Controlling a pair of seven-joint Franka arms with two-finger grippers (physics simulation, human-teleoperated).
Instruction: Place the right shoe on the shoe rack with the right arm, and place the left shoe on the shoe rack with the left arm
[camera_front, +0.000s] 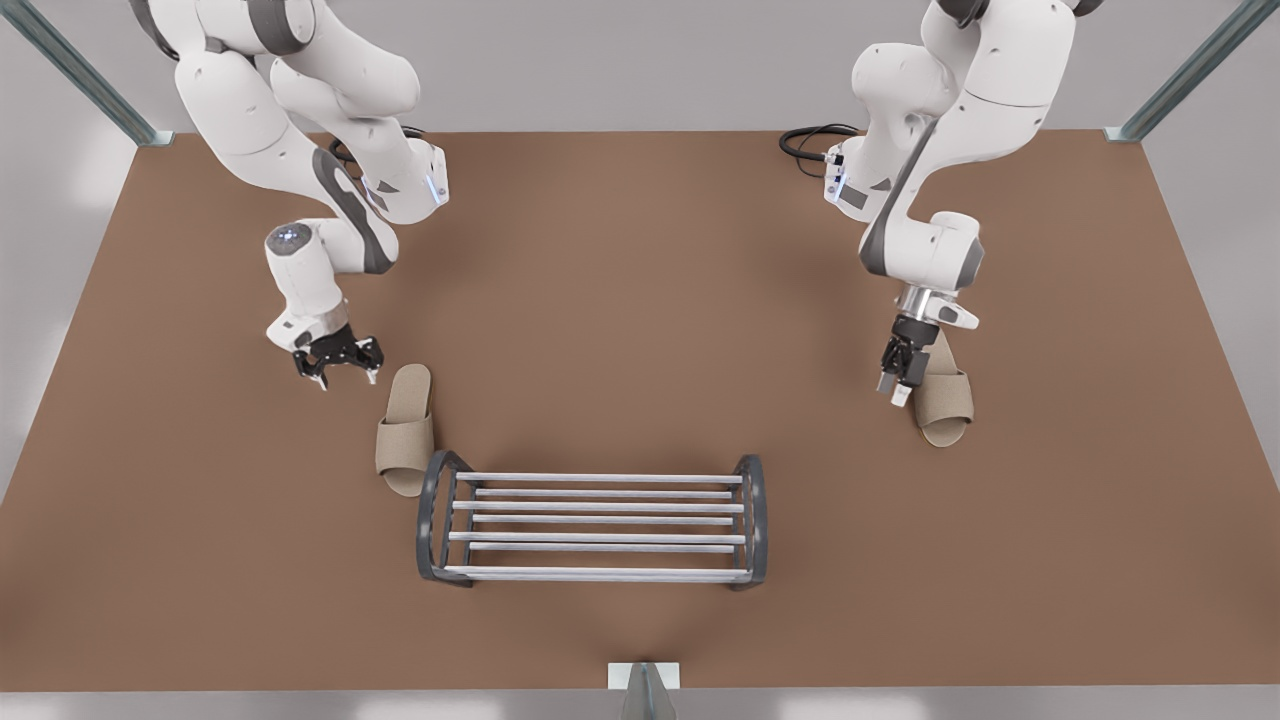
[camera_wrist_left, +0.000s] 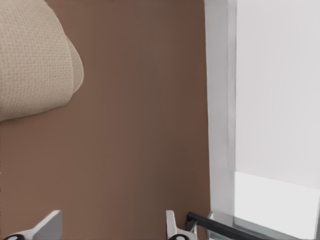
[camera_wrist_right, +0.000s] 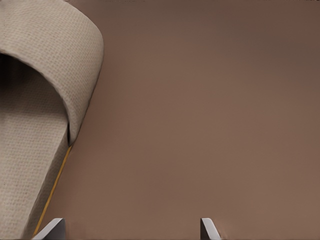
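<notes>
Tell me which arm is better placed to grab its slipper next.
Right, probably. The right hand, open, is low and close beside its slipper, near the strap. The left hand, also open, sits apart from the other slipper, off its heel.

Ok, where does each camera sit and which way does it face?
Front view: high beyond the table's near edge, looking down on shoe rack and both arms.
Left wrist view: on the left gripper, front view's left, facing the table edge and the slipper by the rack; open fingertips show.
Right wrist view: on the right gripper, front view's right, facing down beside the other slipper; open fingertips show.
Shared: front view holds both slippers.
</notes>
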